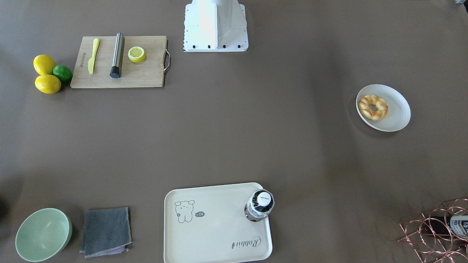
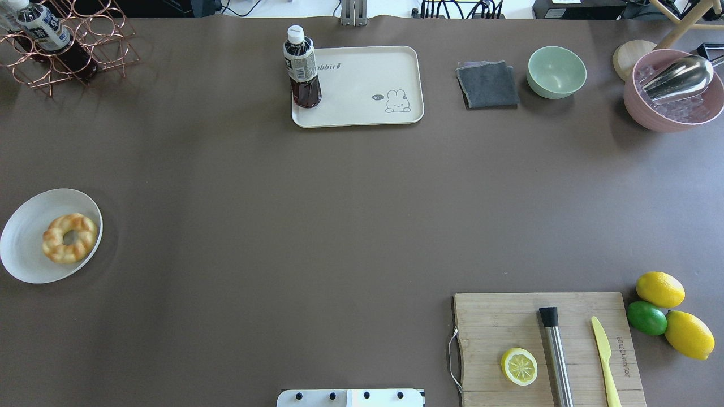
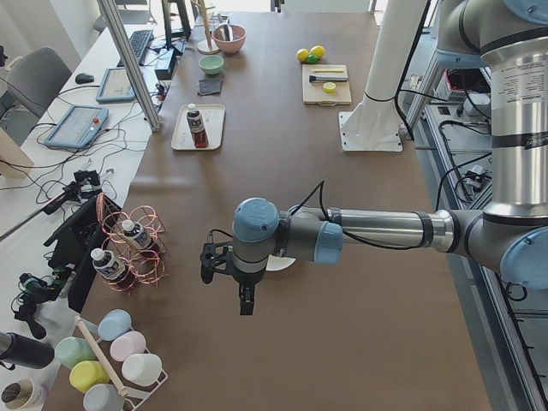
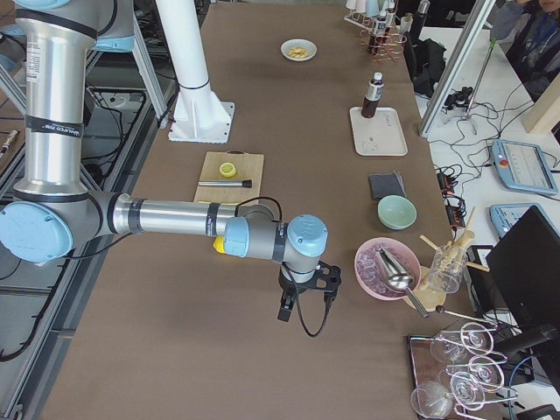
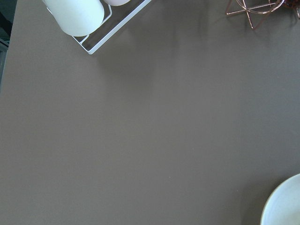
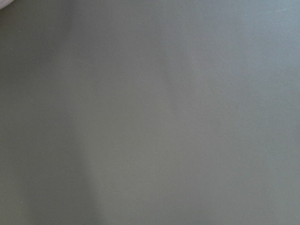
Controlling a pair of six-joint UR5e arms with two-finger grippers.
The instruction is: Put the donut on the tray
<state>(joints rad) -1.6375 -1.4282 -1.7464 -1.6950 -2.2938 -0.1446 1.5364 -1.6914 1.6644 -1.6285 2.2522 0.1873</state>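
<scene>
Overhead exterior: donut [image 2: 70, 238] sits on white plate [image 2: 22, 249], near my left claw [image 3: 245, 301]. Tray [image 2: 362, 73] is well beyond it, w/ bottle [image 2: 302, 70] on one corner. Left claw and right claw [image 4: 285, 308] are both open. I'd centre over ring, pinch across, drop clear of bottle. Tray reads "Rabbit"; bottle label unreadable.

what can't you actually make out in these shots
- left gripper: only in the exterior left view, open.
- right gripper: open too, exterior right view only.
- donut: in exterior left, hidden behind the left arm.
- tray lettering: overhead, first letter hidden by the bottle.
</scene>
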